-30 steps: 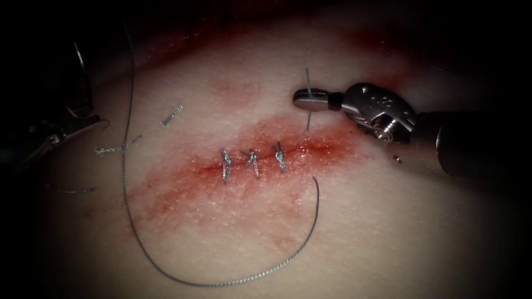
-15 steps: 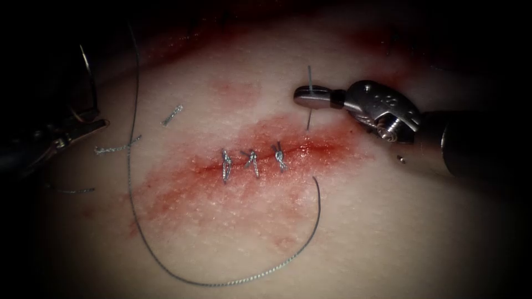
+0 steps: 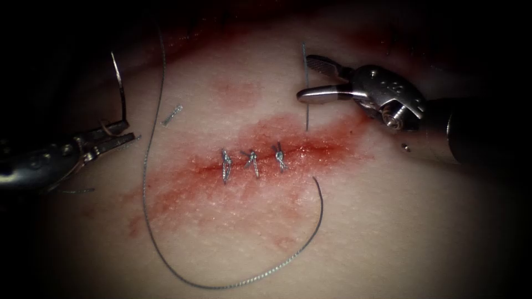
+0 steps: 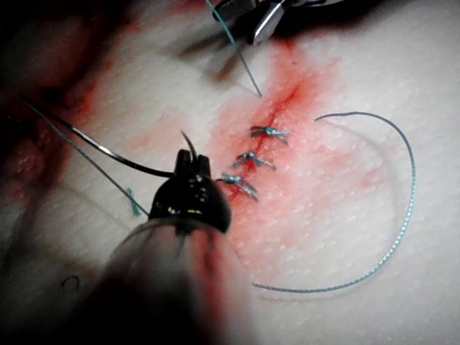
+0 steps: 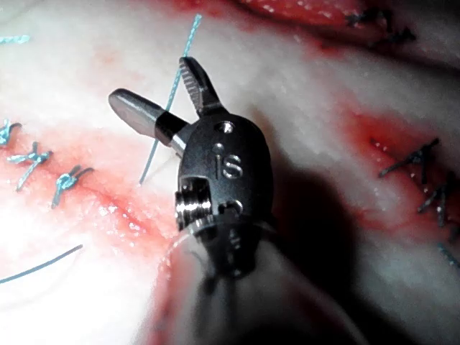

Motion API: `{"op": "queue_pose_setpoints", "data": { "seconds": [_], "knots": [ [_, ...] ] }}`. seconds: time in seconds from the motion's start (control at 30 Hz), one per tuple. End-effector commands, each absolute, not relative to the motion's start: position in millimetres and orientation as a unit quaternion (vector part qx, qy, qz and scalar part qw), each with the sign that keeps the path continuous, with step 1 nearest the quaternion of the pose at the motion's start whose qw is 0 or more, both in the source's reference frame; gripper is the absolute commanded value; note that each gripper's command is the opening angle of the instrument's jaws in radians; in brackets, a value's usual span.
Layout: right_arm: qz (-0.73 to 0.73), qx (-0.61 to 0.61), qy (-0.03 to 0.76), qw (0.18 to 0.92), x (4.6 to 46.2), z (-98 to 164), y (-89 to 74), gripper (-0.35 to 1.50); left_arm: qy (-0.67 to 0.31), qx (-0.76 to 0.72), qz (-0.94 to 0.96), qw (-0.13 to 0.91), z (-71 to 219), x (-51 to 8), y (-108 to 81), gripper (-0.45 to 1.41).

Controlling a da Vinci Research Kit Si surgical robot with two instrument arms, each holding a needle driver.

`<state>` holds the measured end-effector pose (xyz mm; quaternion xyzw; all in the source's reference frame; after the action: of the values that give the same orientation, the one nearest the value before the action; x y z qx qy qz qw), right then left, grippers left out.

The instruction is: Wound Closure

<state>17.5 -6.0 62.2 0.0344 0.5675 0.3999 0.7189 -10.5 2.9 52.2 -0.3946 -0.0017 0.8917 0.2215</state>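
Observation:
The tissue [image 3: 354, 232] carries a red cut [image 3: 313, 148] with three knotted stitches [image 3: 252, 160] across it. My right tool [image 3: 303, 77] hovers above the cut's right end with its jaws open. A short upright thread end [image 3: 306, 113] runs between them, held by neither; the right wrist view shows the same open jaws [image 5: 149, 80] and thread end [image 5: 154, 154]. Far left of the cut, my left tool [image 3: 128, 132] is shut on the curved needle [image 3: 122, 91] near one end. The needle arcs upward, clear of the tissue. The left wrist view shows that grip [image 4: 190, 157].
The long thread [image 3: 221, 287] loops from the upper left down around below the cut and ends just below its right part. Short cut ends of thread [image 3: 172, 115] lie on the tissue left of the stitches. Red fluid [image 3: 183, 188] stains the skin around the cut.
The right jaws have opened and let go of the upright thread end. The left tool has moved right with the needle, dragging the long thread's left stretch rightward.

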Motion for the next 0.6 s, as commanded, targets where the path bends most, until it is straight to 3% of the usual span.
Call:
{"op": "queue_pose_setpoints", "data": {
  "seconds": [0.03,0.17,0.23,0.33,0.4,0.43,0.5,0.6],
  "knots": [
    [0.394,0.036,0.565,0.724,17.3,62.6,-6.9,1.48,-0.001,-0.397,0.892,0.217,52.9,-11.0,2.6,-0.32],
    [0.367,0.062,0.571,0.732,15.1,61.5,-8.4,1.48,-0.008,-0.388,0.893,0.229,53.6,-9.2,-0.7,-0.28],
    [0.361,0.07,0.574,0.731,14.6,61.0,-8.7,1.48,-0.016,-0.381,0.893,0.238,54.3,-8.2,-2.2,-0.18],
    [0.361,0.071,0.58,0.727,14.2,60.5,-9.0,1.36,-0.015,-0.382,0.892,0.243,55.6,-7.0,-3.4,0.52],
    [0.358,0.067,0.588,0.722,13.9,60.1,-9.3,0.98,-0.017,-0.383,0.89,0.247,56.5,-6.5,-3.7,0.98],
    [0.354,0.068,0.592,0.721,13.9,60.0,-9.3,0.91,-0.016,-0.383,0.89,0.246,56.7,-6.4,-3.8,1.11],
    [0.342,0.071,0.596,0.723,13.9,59.8,-9.1,1.01,-0.016,-0.384,0.89,0.245,56.8,-6.1,-3.9,1.31],
    [0.336,0.069,0.599,0.724,13.8,59.9,-9.0,1.08,-0.024,-0.38,0.892,0.242,56.1,-5.5,-3.6,1.4]
  ]
}}
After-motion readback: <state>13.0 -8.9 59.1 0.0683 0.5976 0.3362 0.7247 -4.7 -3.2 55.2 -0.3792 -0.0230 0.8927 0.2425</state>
